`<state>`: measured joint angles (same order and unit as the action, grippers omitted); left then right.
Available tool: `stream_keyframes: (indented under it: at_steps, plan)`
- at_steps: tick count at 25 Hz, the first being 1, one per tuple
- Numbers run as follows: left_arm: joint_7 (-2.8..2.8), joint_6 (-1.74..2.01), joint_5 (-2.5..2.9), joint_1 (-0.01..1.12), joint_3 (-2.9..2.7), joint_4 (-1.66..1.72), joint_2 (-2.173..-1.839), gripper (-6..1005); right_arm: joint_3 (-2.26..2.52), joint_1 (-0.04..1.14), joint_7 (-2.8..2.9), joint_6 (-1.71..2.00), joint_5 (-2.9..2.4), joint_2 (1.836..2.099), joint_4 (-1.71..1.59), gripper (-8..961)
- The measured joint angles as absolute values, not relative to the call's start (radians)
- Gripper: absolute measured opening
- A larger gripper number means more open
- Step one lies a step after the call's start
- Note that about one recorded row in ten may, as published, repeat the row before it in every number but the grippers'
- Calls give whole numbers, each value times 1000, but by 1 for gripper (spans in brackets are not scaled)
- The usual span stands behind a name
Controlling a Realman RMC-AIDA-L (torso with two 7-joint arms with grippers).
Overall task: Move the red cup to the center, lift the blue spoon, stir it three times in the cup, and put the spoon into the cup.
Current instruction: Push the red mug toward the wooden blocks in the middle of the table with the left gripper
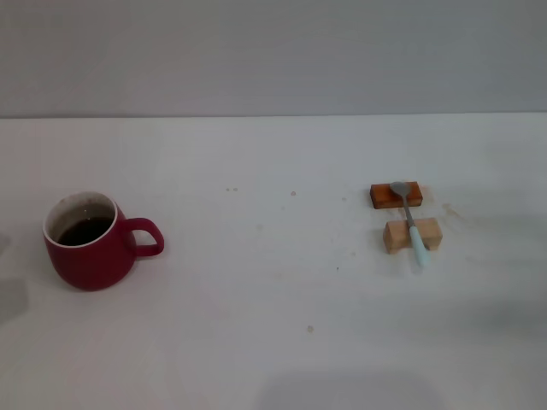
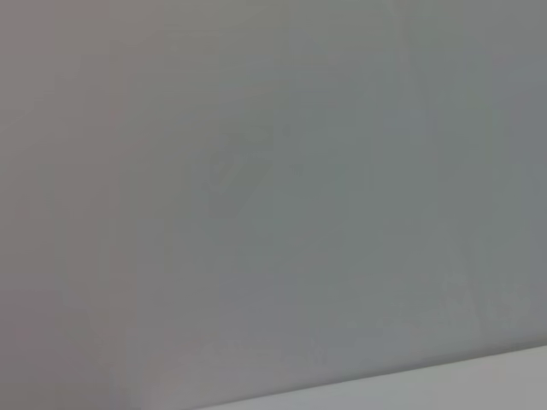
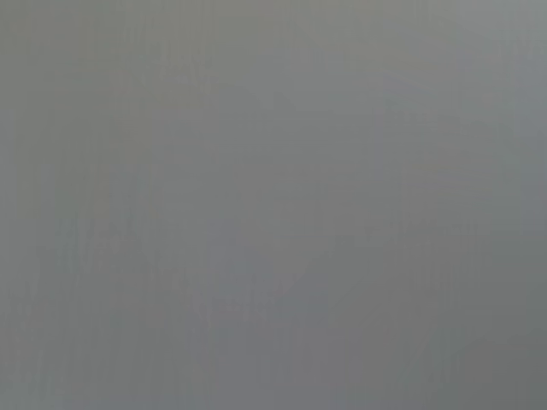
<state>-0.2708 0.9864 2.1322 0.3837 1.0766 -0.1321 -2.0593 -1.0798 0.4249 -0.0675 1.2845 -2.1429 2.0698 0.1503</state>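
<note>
The red cup (image 1: pixel 90 248) stands upright at the left of the white table (image 1: pixel 256 282) in the head view, with dark liquid inside and its loop handle pointing toward the middle. The blue spoon (image 1: pixel 410 224) lies to the right, resting across two small wooden blocks, its grey bowl on the far block and its light blue handle reaching past the near one. Neither gripper appears in any view. Both wrist views show a plain grey surface, the left one also a strip of the white table at the bottom.
An orange-brown block (image 1: pixel 395 196) and a tan block (image 1: pixel 412 235) hold the spoon off the table. A grey wall runs behind the table's far edge. Small specks dot the tabletop.
</note>
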Motion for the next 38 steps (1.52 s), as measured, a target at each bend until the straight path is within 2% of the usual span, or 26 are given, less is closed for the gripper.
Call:
stream_keyframes:
  at_steps: [38]
  plan:
    - [-408,984,2132,410,776,-94,-2059,53,-1092,429,-68,1282,-2143,2071,141,760]
